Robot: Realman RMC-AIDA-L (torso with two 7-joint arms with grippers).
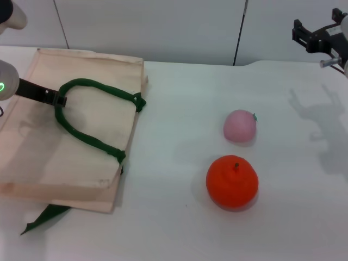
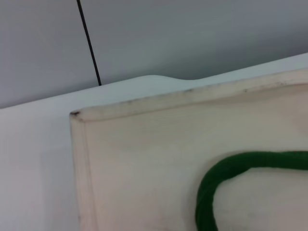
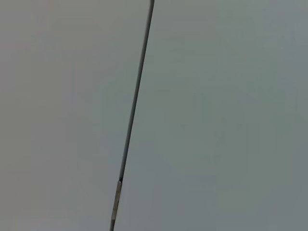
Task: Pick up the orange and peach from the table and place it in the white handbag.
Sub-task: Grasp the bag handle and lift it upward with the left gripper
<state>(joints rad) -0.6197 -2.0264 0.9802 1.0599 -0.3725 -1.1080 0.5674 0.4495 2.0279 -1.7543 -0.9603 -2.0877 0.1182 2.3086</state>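
Observation:
The orange sits on the white table, right of centre near the front. The peach lies just behind it, apart from it. The white handbag lies flat at the left, and its cloth also shows in the left wrist view. My left gripper is over the bag, part open at its green strap handle, whose loop also shows in the left wrist view. My right gripper is raised at the far right, open and empty, well behind the fruits.
A second green strap sticks out from under the bag's front edge. The grey wall stands behind the table; the right wrist view shows only this wall. Bare table lies between the bag and the fruits.

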